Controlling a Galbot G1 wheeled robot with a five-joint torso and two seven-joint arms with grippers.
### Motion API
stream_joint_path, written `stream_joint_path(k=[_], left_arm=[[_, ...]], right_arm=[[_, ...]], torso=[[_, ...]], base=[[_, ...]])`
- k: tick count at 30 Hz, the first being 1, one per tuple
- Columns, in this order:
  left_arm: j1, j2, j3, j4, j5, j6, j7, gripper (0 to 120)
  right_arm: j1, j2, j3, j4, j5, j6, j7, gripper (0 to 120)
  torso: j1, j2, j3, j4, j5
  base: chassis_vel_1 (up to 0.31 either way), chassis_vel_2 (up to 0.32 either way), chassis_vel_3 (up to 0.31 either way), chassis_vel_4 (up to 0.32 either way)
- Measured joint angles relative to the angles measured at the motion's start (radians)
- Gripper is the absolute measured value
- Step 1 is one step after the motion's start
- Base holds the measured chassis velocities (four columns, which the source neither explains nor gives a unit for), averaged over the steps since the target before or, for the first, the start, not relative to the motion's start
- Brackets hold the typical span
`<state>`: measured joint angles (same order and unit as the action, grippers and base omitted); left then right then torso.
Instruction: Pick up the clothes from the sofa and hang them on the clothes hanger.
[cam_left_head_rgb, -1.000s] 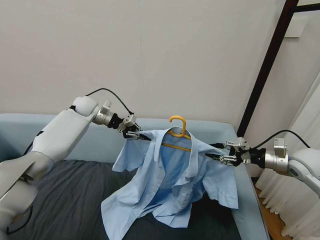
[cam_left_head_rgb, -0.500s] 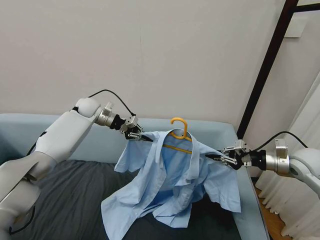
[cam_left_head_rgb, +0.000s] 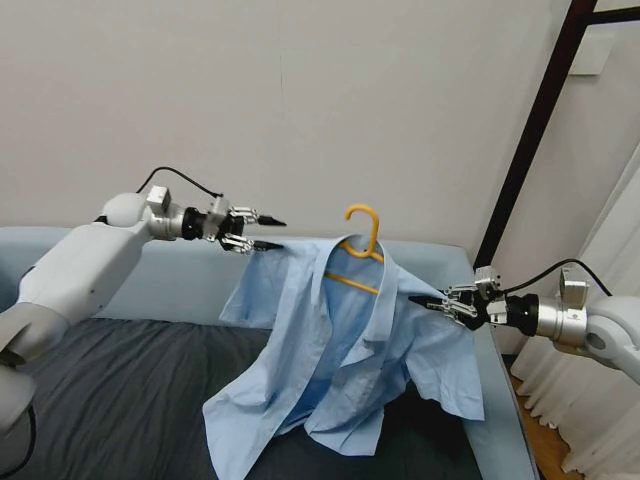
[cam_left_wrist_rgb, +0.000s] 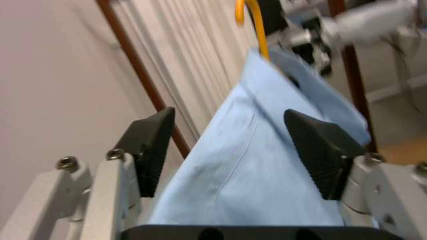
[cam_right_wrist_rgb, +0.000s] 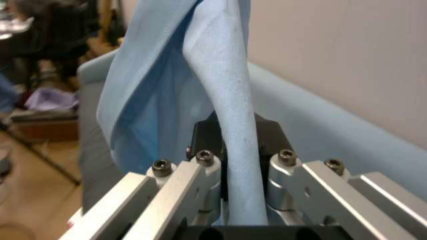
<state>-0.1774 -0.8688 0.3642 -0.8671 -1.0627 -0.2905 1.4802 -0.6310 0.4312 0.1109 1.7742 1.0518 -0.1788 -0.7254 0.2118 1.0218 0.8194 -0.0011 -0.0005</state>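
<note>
A light blue shirt (cam_left_head_rgb: 340, 350) hangs on a yellow hanger (cam_left_head_rgb: 362, 238) above the sofa, and its lower hem rests on the dark seat. My left gripper (cam_left_head_rgb: 264, 231) stands open at the shirt's left shoulder, which lies between the spread fingers (cam_left_wrist_rgb: 150, 145) without being pinched. In the left wrist view the shirt (cam_left_wrist_rgb: 267, 170) and the hanger hook (cam_left_wrist_rgb: 253, 25) lie beyond that gripper (cam_left_wrist_rgb: 228, 117). My right gripper (cam_left_head_rgb: 426, 303) is shut on the shirt's right shoulder. The right wrist view has a fold of blue cloth (cam_right_wrist_rgb: 230, 100) clamped in this gripper (cam_right_wrist_rgb: 237, 135).
The sofa has a pale blue back (cam_left_head_rgb: 110, 255) and a dark grey seat (cam_left_head_rgb: 110, 400). A dark slanted post (cam_left_head_rgb: 530, 130) rises at the right, with white curtains (cam_left_head_rgb: 610, 290) beside it. A plain wall stands behind.
My left gripper has opened, let go of the shirt's left shoulder, and drawn back up and to the left. The hanger has tilted and risen slightly. The right gripper keeps its hold.
</note>
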Motion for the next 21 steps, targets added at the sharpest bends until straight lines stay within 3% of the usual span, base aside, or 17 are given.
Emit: stream_joint_path(k=[3,4,6,9,10,14,21], left_arm=[[0.083,0.049,-0.068,-0.1,-0.139,0.028,-0.157,84],[0.083,0.049,-0.068,-0.1,-0.139,0.028,-0.157,84],[0.278,0.107,-0.206,-0.332,-0.204,0.051,-0.432,94],[0.457,0.124,-0.289,-0.526,-0.211,0.053,-0.607,100],[0.457,0.124,-0.289,-0.526,-0.211,0.053,-0.607,100],[0.681,0.109,-0.339,-0.736,-0.161,0.034,-0.781,100],[0.82,0.047,-0.334,-0.857,-0.007,0.019,-0.826,100]], right_arm=[[0.01,-0.021,0.0,0.063,0.053,-0.014,0.183,7],[0.01,-0.021,0.0,0.063,0.053,-0.014,0.183,7],[0.032,-0.074,-0.001,0.182,0.07,-0.128,0.42,7],[0.066,-0.115,-0.018,0.255,0.125,-0.217,0.556,7],[0.066,-0.115,-0.018,0.255,0.125,-0.217,0.556,7],[0.144,-0.159,-0.042,0.348,0.323,-0.323,0.787,7],[0.165,-0.17,-0.038,0.426,0.493,-0.343,0.975,7]], torso=[[0.0,0.0,0.0,0.0003,-0.0003],[0.0,0.0,0.0,0.0003,-0.0003],[0.0,0.0,0.0,-0.0002,-0.0003],[0.0,0.0,0.0,-0.0001,-0.0003],[0.0,0.0,0.0,-0.0001,-0.0003],[0.0,0.0,0.0,-0.0002,-0.0003],[0.0,0.0,0.0,0.0002,0.0002]], base=[[0.0,0.0,0.0,0.0],[0.0,0.0,0.0,0.0],[0.0,0.0,0.0,0.0],[0.0,0.0,0.0,0.0],[0.0,0.0,0.0,0.0],[0.0,0.0,0.0,0.0],[0.0,0.0,0.0,0.0]])
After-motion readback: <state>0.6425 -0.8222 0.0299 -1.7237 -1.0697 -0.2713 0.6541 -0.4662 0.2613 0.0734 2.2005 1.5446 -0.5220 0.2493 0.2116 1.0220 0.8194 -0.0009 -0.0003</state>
